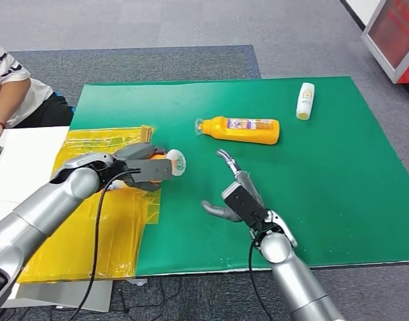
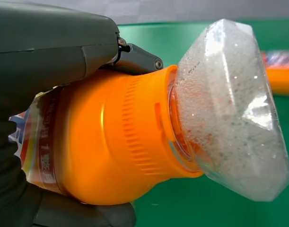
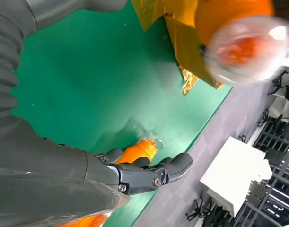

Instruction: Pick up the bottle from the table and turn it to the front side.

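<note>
My left hand (image 1: 141, 167) grips an orange bottle (image 1: 161, 158) held sideways above the edge of the yellow plastic sheet (image 1: 111, 227). Its clear foamy cap (image 1: 177, 162) points toward the table's middle. Up close, the hand (image 2: 57, 52) wraps the labelled body of the bottle (image 2: 118, 142), and the cap (image 2: 228, 109) sticks out free. My right hand (image 1: 239, 197) hovers open over the green mat (image 1: 318, 180), fingers spread, holding nothing. A second orange bottle (image 1: 242, 130) lies flat on the mat just beyond it. That bottle (image 3: 137, 151) shows past my right hand's fingers (image 3: 150, 172).
A small white bottle (image 1: 305, 100) lies at the mat's far right. A person (image 1: 10, 87) sits at the far left behind a white surface (image 1: 20, 160). The mat's front edge runs close behind my right wrist.
</note>
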`<state>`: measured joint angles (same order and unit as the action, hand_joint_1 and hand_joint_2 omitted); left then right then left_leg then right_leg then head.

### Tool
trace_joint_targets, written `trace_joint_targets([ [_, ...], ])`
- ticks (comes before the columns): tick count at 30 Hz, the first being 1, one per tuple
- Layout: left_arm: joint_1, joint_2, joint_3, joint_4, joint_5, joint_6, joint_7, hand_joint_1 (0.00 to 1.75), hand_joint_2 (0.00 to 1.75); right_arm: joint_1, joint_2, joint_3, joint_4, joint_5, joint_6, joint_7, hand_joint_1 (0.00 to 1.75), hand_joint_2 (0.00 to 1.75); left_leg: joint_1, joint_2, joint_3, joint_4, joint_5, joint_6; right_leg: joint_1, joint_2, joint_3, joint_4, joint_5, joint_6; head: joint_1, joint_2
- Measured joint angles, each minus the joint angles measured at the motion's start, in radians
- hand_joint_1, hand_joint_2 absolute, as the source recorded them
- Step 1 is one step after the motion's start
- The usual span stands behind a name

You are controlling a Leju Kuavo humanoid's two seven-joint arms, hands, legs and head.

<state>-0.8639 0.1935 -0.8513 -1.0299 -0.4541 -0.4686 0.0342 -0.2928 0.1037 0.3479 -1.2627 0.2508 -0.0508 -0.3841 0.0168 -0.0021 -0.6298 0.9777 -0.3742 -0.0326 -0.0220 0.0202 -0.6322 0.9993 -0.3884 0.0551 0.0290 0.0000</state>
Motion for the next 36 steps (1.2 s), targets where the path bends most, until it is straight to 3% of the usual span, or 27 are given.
trace_joint_targets([
  [7, -0.101, -0.055, -0.152, 0.202, -0.06, -0.085, 0.003, 1.75, 1.75, -0.026, 0.021, -0.003, 0.004, 0.005, 0.013, 0.029, 0.0, 1.75, 0.0, 0.0, -0.001, 0.0, 0.0, 0.0, 0.0, 0.0, 0.0, 0.0, 0.0, 0.0, 0.0, 0.0],
  [16, -0.14, -0.063, -0.218, 0.327, 0.021, -0.141, -0.08, 1.75, 1.75, -0.045, 0.026, 0.001, 0.039, -0.009, -0.003, 0.009, 0.0, 1.75, 0.0, 0.0, -0.001, 0.0, 0.0, 0.0, 0.0, 0.0, 0.0, 0.0, 0.0, 0.0, 0.0, 0.0],
  [17, -0.143, -0.063, -0.222, 0.333, 0.028, -0.144, -0.083, 1.46, 1.75, -0.046, 0.026, 0.003, 0.042, -0.01, -0.004, 0.008, 0.0, 1.75, 0.0, 0.0, -0.001, 0.0, 0.0, 0.0, 0.0, 0.0, 0.0, 0.0, 0.0, 0.0, 0.0, 0.0],
  [20, -0.146, -0.063, -0.233, 0.351, 0.042, -0.136, -0.084, 0.15, 1.75, -0.049, 0.026, 0.007, 0.048, -0.013, -0.011, 0.007, 0.0, 1.75, 0.0, 0.0, -0.001, 0.0, 0.0, 0.0, 0.0, 0.0, 0.0, 0.0, 0.0, 0.0, 0.0, 0.0],
  [21, -0.147, -0.063, -0.236, 0.356, 0.046, -0.128, -0.086, 0.0, 1.75, -0.049, 0.026, 0.007, 0.049, -0.014, -0.015, 0.007, 0.0, 1.75, 0.0, 0.0, -0.001, 0.0, 0.0, 0.0, 0.0, 0.0, 0.0, 0.0, 0.0, 0.0, 0.0, 0.0],
  [36, -0.14, -0.068, -0.251, 0.377, 0.078, -0.051, -0.126, 0.0, 1.75, -0.049, 0.025, 0.023, 0.053, -0.023, -0.037, 0.013, 0.0, 1.75, 0.0, 0.0, -0.001, 0.0, 0.001, 0.001, 0.0, 0.0, 0.0, 0.0, 0.0, 0.0, 0.0, 0.0],
])
